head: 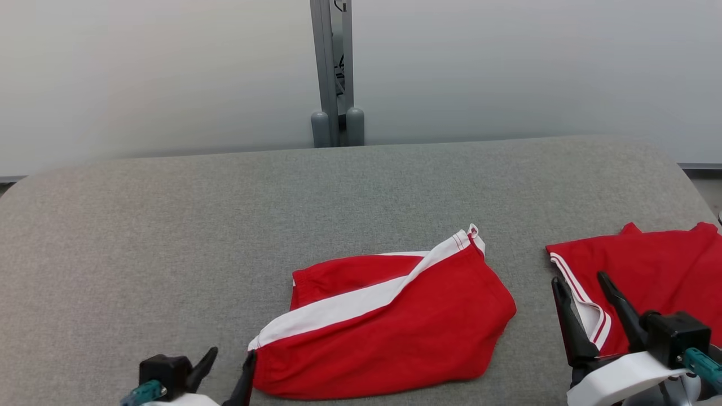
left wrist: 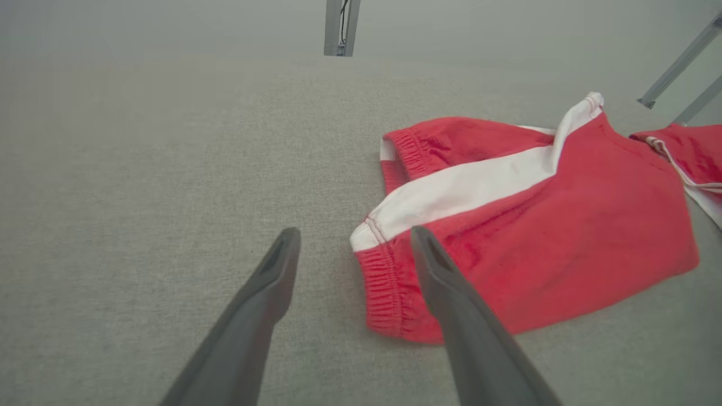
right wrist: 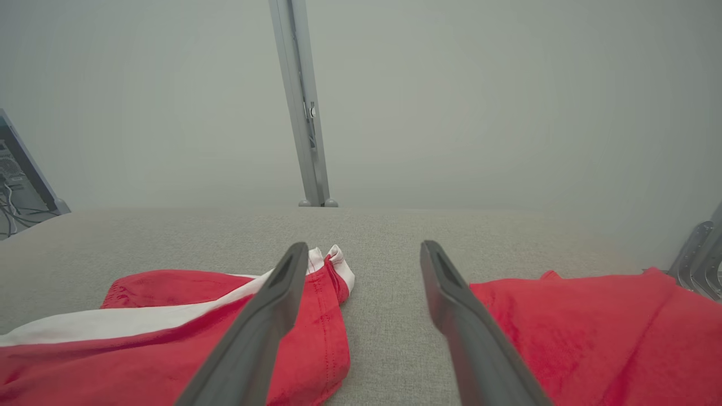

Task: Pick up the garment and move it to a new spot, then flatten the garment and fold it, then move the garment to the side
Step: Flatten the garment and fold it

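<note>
Two hands: the left hand (head: 232, 353) and the right hand (head: 580, 278) are both standing with their fingers spread wide, and they are holding nothing.
Left hand position: it is hovering low at the near edge of the counter (head: 169, 225), just beside the waistband (left wrist: 386, 282) of the shorts (head: 389, 327). One finger is reaching over the elastic edge, but I cannot tell if it is touching the cloth.
Right hand position: it is hanging above the striped edge of a second garment (head: 648, 265), with the fingers pointing away from the robot.
Shorts: they are lying at the middle front of the counter, between the two hands. They are not lying flat. One layer is turning over, so the white stripe (head: 350, 307) is running diagonally and the waistband is facing the left hand.
Second garment: it is lying loosely rumpled at the right end of the counter, with a strip of bare counter separating it from the shorts. It is looking like a piece set aside.
Reason for the placing: I am judging that the shorts are the piece to handle now, and the left hand is lining up on the waistband because the thick elastic is giving a firm grip.
Step in hand: probably the first pick-up is beginning.
Risk: pinching one layer only is likely to leave the shorts twisting.
</note>
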Robot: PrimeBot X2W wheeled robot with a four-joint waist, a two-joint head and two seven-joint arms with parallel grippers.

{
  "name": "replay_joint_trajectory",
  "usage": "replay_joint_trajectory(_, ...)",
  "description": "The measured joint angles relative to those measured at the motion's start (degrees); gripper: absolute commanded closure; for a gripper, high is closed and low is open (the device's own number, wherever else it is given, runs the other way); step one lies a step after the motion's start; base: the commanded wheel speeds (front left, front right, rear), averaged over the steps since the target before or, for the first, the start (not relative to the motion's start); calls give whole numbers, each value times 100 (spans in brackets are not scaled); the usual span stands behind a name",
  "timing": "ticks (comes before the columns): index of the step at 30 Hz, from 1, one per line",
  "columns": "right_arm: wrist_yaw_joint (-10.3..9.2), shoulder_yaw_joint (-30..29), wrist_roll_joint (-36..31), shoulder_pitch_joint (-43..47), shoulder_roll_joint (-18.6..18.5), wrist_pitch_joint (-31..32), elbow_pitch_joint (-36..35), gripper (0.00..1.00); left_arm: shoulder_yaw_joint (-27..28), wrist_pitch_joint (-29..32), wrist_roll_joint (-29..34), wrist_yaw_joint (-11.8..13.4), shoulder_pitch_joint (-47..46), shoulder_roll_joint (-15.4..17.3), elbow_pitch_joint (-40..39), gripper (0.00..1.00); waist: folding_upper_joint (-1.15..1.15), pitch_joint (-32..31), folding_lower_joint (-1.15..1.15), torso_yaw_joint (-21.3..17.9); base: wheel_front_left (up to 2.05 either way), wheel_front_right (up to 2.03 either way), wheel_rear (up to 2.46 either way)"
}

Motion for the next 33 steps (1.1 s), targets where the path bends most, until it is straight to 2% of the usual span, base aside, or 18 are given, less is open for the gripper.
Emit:
replay_joint_trajectory(4, 0, 63, 27, -54, 4, 14, 0, 0, -77, 156, -213, -276, -252, -48, 389, 0, 0, 101, 0, -70, 0, 0, 0)
replay_joint_trajectory(11, 0, 52, 38, -118, 0, 4, 8, 0, -56, 297, -447, -558, -681, -82, 1011, 0, 0, 320, 0, -276, 0, 0, 0)
replay_joint_trajectory(12, 0, 45, 41, -123, 2, -9, 13, 0, -57, 298, -465, -580, -711, -79, 1069, 9, 0, 345, 0, -307, 0, 0, 0)
replay_joint_trajectory(13, 0, 34, 41, -130, 2, -16, 20, 0, -57, 296, -474, -591, -740, -79, 1122, 55, 0, 369, 0, -332, 0, 0, 0)
replay_joint_trajectory(14, 0, 21, 41, -142, 1, -23, 24, 0, -44, 286, -510, -637, -773, -82, 1150, 86, 0, 393, 0, -352, 0, 0, 0)
replay_joint_trajectory(15, 0, 14, 42, -155, 2, -30, 29, 0, -46, 271, -537, -677, -803, -82, 1169, 100, 0, 414, 0, -368, 0, 0, 0)
replay_joint_trajectory(22, 0, 89, 214, -491, -19, -42, 160, 0, -107, 281, -570, -800, -962, -51, 1250, 100, 0, 530, 0, -347, 0, 0, 0)
replay_joint_trajectory(25, 0, 254, 387, -886, -157, -16, 372, 0, -118, 296, -567, -801, -1046, -14, 1225, 100, 0, 603, 0, -324, 0, 0, 0)
replay_joint_trajectory(28, 0, 557, 563, -1401, -364, 121, 821, 0, -176, 300, -539, -822, -1151, -11, 1192, 100, 0, 697, 0, -292, 0, 0, 0)
replay_joint_trajectory(33, 0, 1379, 942, -2226, -712, 345, 1715, 0, -288, 345, -486, -875, -1391, -37, 1172, 100, 0, 872, 0, -149, 0, 0, 0)
